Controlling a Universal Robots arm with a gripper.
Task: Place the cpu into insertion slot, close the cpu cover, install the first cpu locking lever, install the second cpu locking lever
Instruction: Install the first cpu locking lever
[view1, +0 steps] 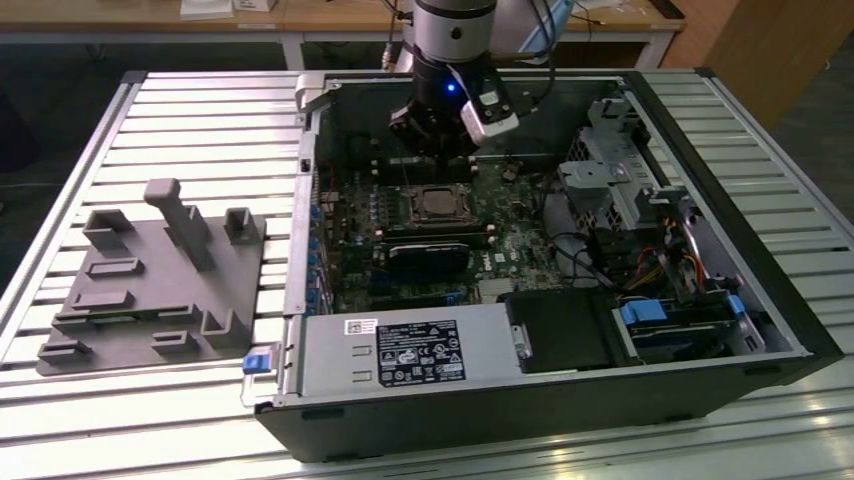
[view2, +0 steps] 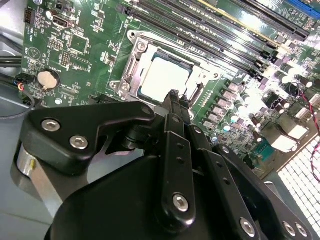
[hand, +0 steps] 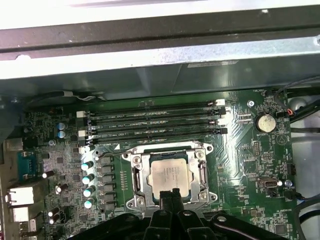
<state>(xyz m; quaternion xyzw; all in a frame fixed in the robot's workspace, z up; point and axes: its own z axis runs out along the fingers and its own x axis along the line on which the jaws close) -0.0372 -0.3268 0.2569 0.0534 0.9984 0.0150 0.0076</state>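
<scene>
Within the open computer case (view1: 534, 425), on the green motherboard (hand: 240, 155), judged the task roughly half done. Saw the gripper (view2: 174, 97) poised low at one edge of the insertion slot (view1: 434, 203), fingers pressed together with nothing between them. Found the cpu cover (hand: 136, 175) seemingly folded down flat, framing the chip through its window. Could not tell whether either locking lever was latched, so counted both as likely left to do. Found the cpu (hand: 170, 174) seated in that slot, lying flat, pale metal top facing up. Being square, showed no long axis; lay with edges parallel to the slot's rim and to the long memory slots (hand: 155, 125) nearby.
</scene>
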